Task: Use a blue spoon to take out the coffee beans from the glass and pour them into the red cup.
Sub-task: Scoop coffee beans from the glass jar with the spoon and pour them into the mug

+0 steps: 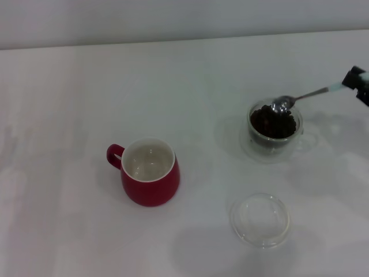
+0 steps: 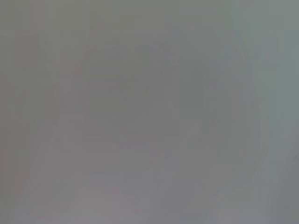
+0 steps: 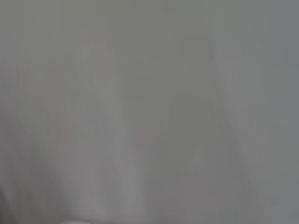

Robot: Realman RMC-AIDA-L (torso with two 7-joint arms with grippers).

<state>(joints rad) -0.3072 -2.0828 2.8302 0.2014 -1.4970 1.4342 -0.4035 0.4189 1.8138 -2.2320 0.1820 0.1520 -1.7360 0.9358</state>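
Glass dish (image 1: 260, 220): nearest, right of centre on the white worktop (image 1: 69, 104).
Red cup (image 1: 150, 171): left of the dish, upright, nothing inside.
Glass (image 1: 275, 128): farther right, full of coffee beans (image 1: 274, 122).
Blue spoon (image 1: 300, 98): bowl over the glass's far rim, no beans in it.
Right claw (image 1: 356, 81): far right edge, clamped on the spoon's handle.
Left claw: out of sight.

White table (image 1: 69, 86), red cup (image 1: 151, 179) left, bean-filled glass (image 1: 274, 134) right, clear glass dish (image 1: 260, 220) near front
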